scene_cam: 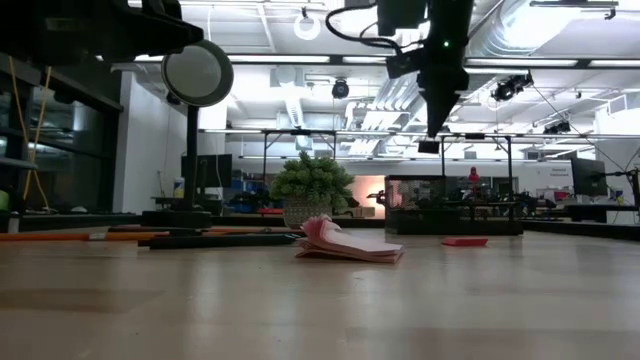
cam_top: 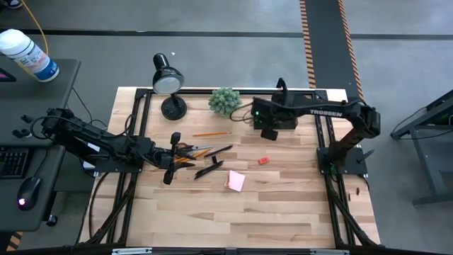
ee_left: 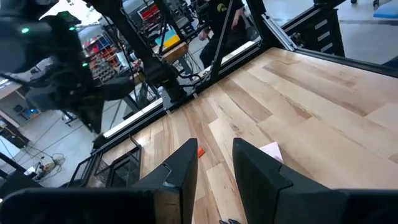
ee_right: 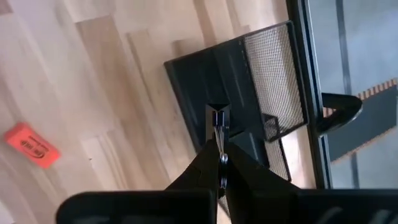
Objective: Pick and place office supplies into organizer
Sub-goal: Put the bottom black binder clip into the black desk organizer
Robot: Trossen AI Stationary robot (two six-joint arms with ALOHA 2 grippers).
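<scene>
High view: most supplies still lie loose mid-table, so by my reading the job is barely begun — left gripper (cam_top: 170, 159) hovers at the scissors-and-pens heap (cam_top: 202, 152), jaws partly open and empty; one pencil (cam_top: 211, 133) lies apart toward the far edge, the pink pad (cam_top: 235, 181) and red eraser (cam_top: 263, 161) sit centre. Right gripper (cam_top: 268, 132) hangs over the organizer (cam_top: 283, 113) by the far right corner, jaws shut and empty.

Organizer (cam_top: 277, 113) partly under right arm
</scene>
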